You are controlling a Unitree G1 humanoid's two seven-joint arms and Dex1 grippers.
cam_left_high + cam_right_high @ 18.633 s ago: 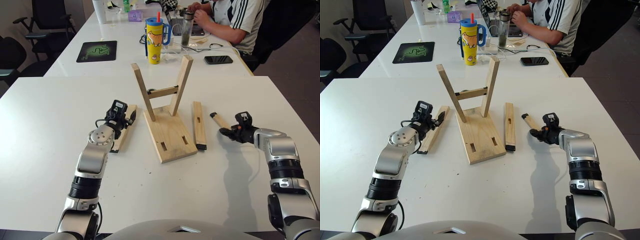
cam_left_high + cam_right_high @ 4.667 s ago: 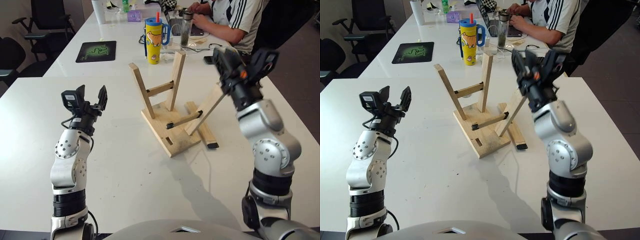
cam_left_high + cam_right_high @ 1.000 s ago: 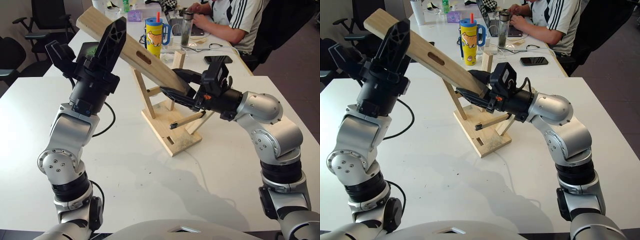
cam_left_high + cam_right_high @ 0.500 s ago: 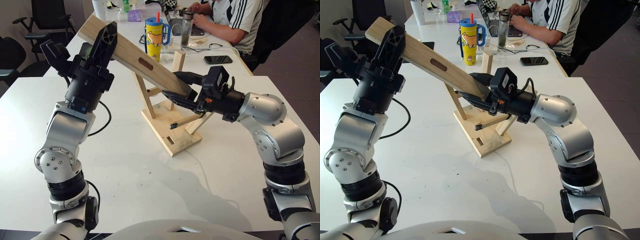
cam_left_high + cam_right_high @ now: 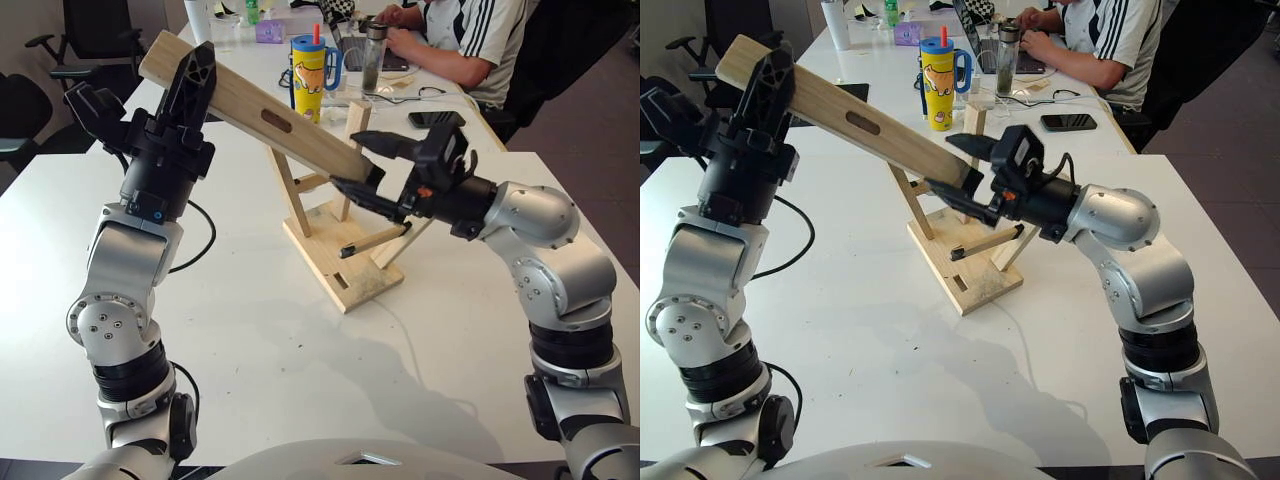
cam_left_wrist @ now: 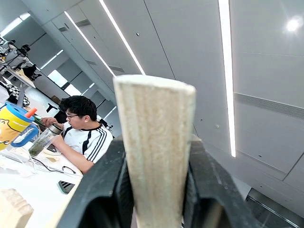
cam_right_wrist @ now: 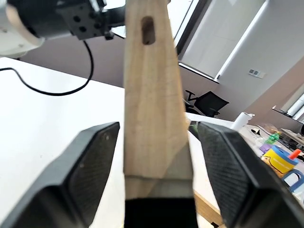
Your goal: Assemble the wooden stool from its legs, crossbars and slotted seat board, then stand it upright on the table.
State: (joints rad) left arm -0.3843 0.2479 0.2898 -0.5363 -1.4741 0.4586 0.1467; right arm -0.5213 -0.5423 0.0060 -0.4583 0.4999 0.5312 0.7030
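Right now my left gripper (image 5: 186, 86) is clenched on the upper end of a slotted wooden leg (image 5: 270, 115), which slants down through the air. My right gripper (image 5: 350, 160) is released, fingers spread either side of the lower end (gaps show in the wrist view). Just beneath that end the seat board (image 5: 345, 268) lies on the table (image 5: 300, 380) with three upright legs (image 5: 286, 185) in it and a crossbar (image 5: 375, 240) slanting beside them. Beyond are a yellow cup (image 5: 309, 85) and a phone (image 5: 437, 119).

Left end effector (image 5: 187, 78) raised, clamped, right end effector (image 5: 349, 160) splayed
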